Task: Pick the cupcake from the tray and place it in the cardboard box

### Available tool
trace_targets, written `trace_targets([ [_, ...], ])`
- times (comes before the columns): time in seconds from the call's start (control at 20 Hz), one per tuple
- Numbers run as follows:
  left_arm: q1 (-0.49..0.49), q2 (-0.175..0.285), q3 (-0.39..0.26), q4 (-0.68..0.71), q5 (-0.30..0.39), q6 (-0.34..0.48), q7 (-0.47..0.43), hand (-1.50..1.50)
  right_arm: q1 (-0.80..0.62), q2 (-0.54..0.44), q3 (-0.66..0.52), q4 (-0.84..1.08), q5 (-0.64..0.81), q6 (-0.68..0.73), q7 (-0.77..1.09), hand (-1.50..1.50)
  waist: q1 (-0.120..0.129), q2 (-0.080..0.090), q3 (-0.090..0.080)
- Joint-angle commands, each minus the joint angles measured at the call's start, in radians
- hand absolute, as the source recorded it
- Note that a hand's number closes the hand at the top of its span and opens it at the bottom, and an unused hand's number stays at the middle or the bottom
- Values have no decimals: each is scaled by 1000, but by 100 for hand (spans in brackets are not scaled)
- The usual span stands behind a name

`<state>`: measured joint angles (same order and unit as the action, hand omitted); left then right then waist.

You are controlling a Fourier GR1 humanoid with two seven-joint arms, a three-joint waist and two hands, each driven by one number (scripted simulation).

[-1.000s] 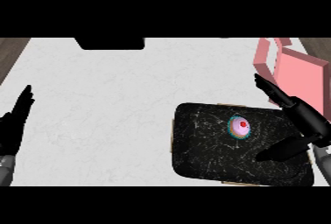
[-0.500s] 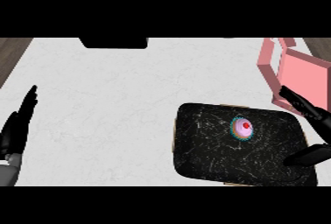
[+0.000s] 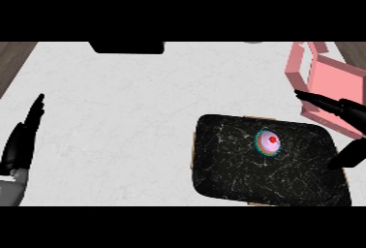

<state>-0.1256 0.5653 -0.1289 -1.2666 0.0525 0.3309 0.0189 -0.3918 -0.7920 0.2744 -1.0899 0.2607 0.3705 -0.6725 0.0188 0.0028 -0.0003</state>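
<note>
Cupcake [image 3: 268,143] on the tray [image 3: 236,175], just left of the right hand [image 3: 349,110] | hand spread open, holding nothing | likely light, frosting soft: take it by the wrapper sides

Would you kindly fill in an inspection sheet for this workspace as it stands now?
Surface: white marbled counter.
Job's things: cupcake on the black tray; pink cardboard box open, beyond the tray's far right corner.
Clutter: dark object at the far edge, cut off.
Hands: left hand open, resting at left edge; right hand open beside the tray, apart from the cupcake.
Cables: nothing seen.
Surroundings: brown strip past the counter's far left corner.
</note>
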Motion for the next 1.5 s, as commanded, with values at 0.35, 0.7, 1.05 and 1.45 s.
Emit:
trace_targets([
  [0.35, -6, -22, 55, 54, -24, -37, -21, 0, -128, 91, 127, -27, 226, 139, 220, -150, -15, -2, 0],
  [0.7, 27, -19, 103, -55, -61, -81, 48, 0, -140, 165, 77, -26, 345, 154, 243, -150, -15, -3, 0],
  [1.05, 35, -73, 97, -150, -124, -66, 141, 0, -93, 213, 66, -38, 429, 170, 243, -150, -16, -4, 1],
  [1.45, 0, -89, 173, -19, -139, -142, 42, 0, -27, 279, 16, -158, 431, 240, 212, -150, -22, -4, 0],
])
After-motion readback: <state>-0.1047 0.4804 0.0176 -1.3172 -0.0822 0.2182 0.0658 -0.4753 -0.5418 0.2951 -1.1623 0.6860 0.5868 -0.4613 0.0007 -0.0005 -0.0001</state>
